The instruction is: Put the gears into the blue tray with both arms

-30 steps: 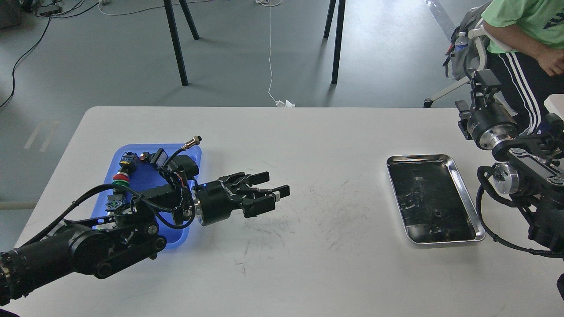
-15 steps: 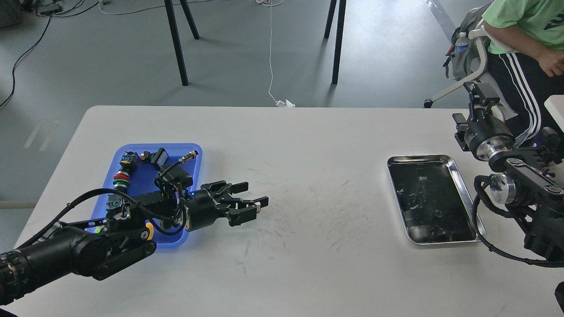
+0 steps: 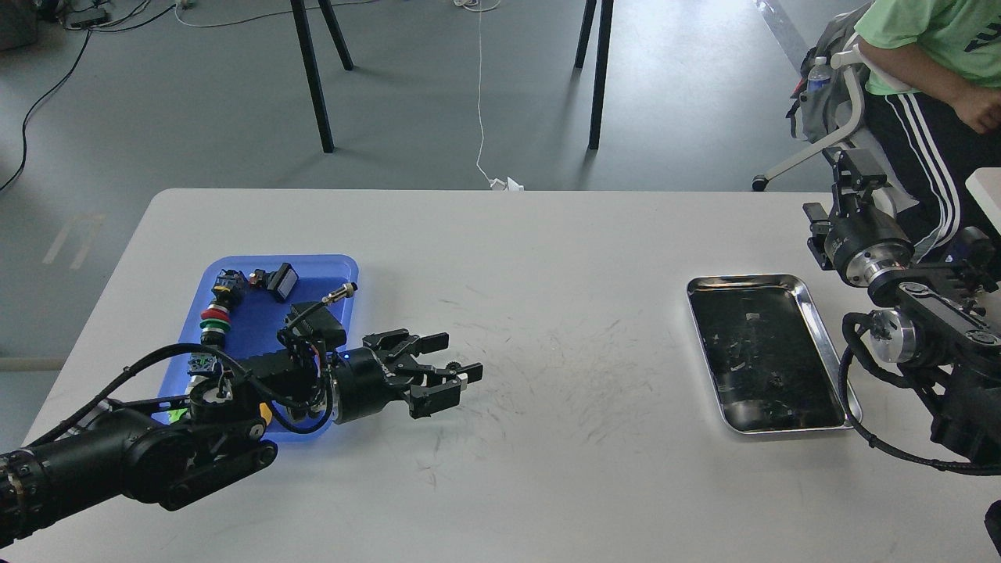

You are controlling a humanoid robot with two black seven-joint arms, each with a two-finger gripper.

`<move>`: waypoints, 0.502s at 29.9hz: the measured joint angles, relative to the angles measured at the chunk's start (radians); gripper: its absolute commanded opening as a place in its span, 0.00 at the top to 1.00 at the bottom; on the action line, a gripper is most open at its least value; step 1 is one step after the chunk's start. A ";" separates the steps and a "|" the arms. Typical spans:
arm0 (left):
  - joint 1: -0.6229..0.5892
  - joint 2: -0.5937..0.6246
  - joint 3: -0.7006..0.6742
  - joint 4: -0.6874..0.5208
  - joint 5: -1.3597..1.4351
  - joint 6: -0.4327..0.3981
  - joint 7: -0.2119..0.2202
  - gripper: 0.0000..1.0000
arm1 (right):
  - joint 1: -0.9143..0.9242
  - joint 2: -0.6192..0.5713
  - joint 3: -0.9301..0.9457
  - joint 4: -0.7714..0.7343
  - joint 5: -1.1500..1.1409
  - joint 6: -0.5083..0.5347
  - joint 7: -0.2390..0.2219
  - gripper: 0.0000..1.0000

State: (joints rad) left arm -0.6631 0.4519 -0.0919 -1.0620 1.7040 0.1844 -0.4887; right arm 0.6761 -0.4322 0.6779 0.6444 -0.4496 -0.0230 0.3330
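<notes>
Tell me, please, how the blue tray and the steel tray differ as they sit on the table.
The blue tray is matte blue plastic; the steel tray is shiny metal with a dark bottom. The blue tray holds push-button switches and connectors, while the steel tray looks nearly empty, with only small specks. The blue tray is partly hidden by the left arm; the steel tray lies unobstructed. Both are rectangular with rounded corners and raised rims.

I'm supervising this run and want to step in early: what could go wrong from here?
1. The left arm's cables hang over the blue tray; they could snag the push-button switches in it.
2. The right arm's cable loop sits at the steel tray's rim and might nudge it.
3. Any gears are hard to spot against that tray's dark bottom.
</notes>
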 measured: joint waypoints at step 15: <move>0.000 -0.044 0.029 0.060 0.126 0.164 0.000 0.19 | 0.001 0.001 -0.005 0.000 -0.003 0.000 0.001 0.09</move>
State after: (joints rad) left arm -0.6628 0.4082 -0.0630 -1.0022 1.8303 0.3483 -0.4888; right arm 0.6769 -0.4307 0.6726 0.6442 -0.4522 -0.0229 0.3343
